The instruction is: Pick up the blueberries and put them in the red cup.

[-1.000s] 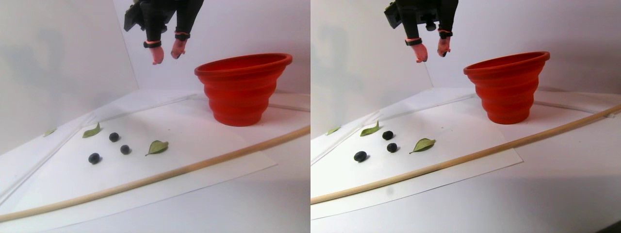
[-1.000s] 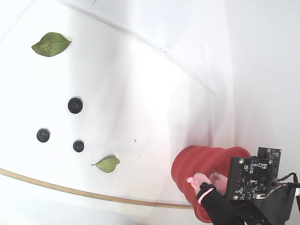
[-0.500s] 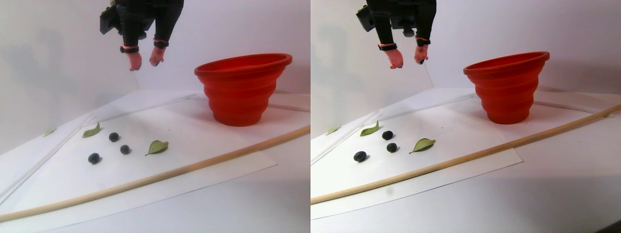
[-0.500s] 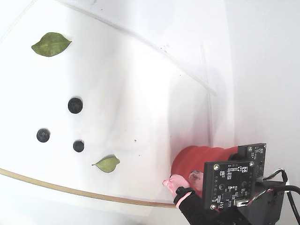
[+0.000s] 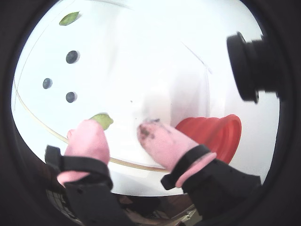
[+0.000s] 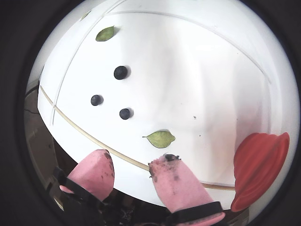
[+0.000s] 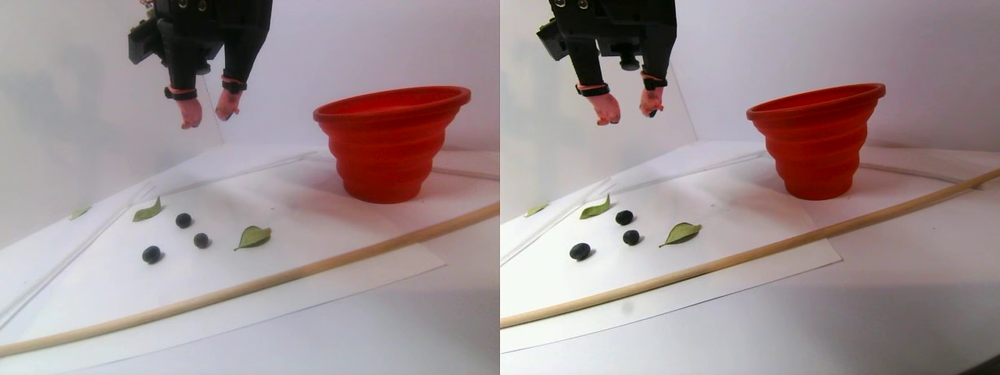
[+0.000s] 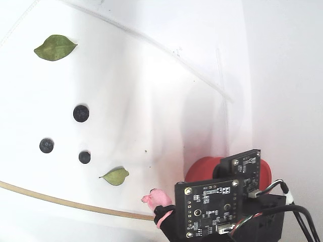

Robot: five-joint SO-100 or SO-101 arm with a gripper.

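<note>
Three blueberries (image 7: 183,220) (image 7: 201,241) (image 7: 151,254) lie close together on the white sheet; they also show in the fixed view, blueberries (image 8: 81,113), and in both wrist views, blueberries (image 6: 120,72) (image 5: 72,56). The red cup (image 7: 391,144) stands upright at the back right, and its side shows as the red cup (image 6: 258,165). My gripper (image 7: 208,115) hangs high in the air, left of the cup and above and behind the berries. It is open, and nothing sits between the pink fingertips (image 6: 164,165). The gripper (image 5: 115,129) shows the same gap.
Two green leaves (image 7: 253,236) (image 7: 147,211) lie beside the berries, and a third small leaf (image 7: 79,212) lies at the far left. A long wooden stick (image 7: 312,266) crosses the sheet in front of them. White walls stand behind the table.
My gripper has moved left in the stereo view, away from the cup's rim and toward the berries' side, dropping slightly. It stayed open. The berries and the cup have not moved.
</note>
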